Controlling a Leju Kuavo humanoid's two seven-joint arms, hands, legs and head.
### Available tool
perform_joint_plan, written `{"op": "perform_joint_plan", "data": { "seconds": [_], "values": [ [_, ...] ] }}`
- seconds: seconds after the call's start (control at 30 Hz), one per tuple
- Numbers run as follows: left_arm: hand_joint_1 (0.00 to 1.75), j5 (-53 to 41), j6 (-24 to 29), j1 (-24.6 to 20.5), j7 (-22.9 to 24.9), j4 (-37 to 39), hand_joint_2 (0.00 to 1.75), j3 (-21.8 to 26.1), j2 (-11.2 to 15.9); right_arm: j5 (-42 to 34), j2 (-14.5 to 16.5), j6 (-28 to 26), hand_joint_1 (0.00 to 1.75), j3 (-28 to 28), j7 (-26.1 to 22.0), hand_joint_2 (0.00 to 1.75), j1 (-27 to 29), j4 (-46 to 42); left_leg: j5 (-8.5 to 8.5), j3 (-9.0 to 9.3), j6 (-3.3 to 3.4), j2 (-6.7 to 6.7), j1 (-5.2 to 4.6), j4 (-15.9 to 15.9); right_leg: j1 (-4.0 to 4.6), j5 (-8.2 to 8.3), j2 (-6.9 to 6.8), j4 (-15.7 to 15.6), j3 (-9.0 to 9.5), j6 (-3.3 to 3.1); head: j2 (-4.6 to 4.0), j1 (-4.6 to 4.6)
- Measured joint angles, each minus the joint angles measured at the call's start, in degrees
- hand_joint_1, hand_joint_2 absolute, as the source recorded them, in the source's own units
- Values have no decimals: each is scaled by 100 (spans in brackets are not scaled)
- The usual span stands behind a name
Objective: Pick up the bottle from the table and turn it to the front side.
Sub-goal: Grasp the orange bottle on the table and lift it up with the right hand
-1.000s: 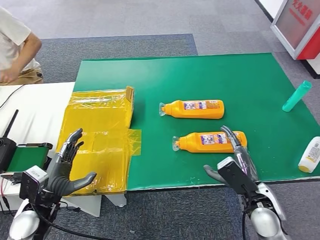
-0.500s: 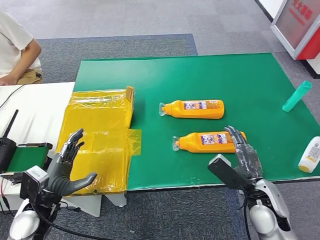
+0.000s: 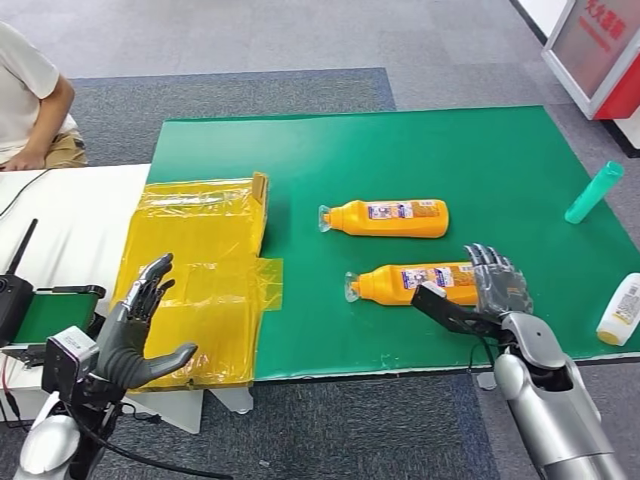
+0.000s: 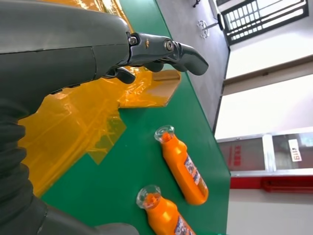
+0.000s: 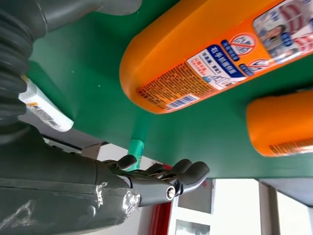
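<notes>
1. The near orange bottle (image 3: 419, 283) lies on its side on the green mat (image 3: 468, 150), close to the mat's front edge, with its clear cap pointing toward the yellow box (image 3: 200, 275) and its label showing on top.
2. The right hand (image 3: 490, 290) hovers at the bottle's base end with fingers spread and nothing held; whether any finger touches the plastic cannot be told.
3. The left hand (image 3: 136, 330) hangs over the yellow box, well apart from the bottle, its fingers apart and empty.
4. The bottle looks like stiff, smooth plastic, probably filled and moderately heavy, so it may roll or slip under a loose grasp. Its flattened shape suggests it will not roll far.
5. A sound hold would wrap the broad middle of the body at the label, where thumb and fingers can oppose across the narrow sides, not the tapered neck.
6. A second orange bottle (image 3: 389, 217) lies beyond the near one, parallel and near it; fingers reaching past could nudge it.
7. A white bottle (image 3: 620, 312) and a teal bottle (image 3: 595, 192) lie farther off past the base end, and are unlikely to interfere.
</notes>
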Motion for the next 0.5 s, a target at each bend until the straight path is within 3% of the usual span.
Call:
{"op": "perform_joint_plan", "data": {
  "seconds": [0.5],
  "values": [
    [0,37,-10,1,0,0,175,-2,0,107,-21,36,0,87,16,175,-359,740,-1,-4,1,0,0,0,0,-1,0,0,-2,1,0,-1]
  ]
}}
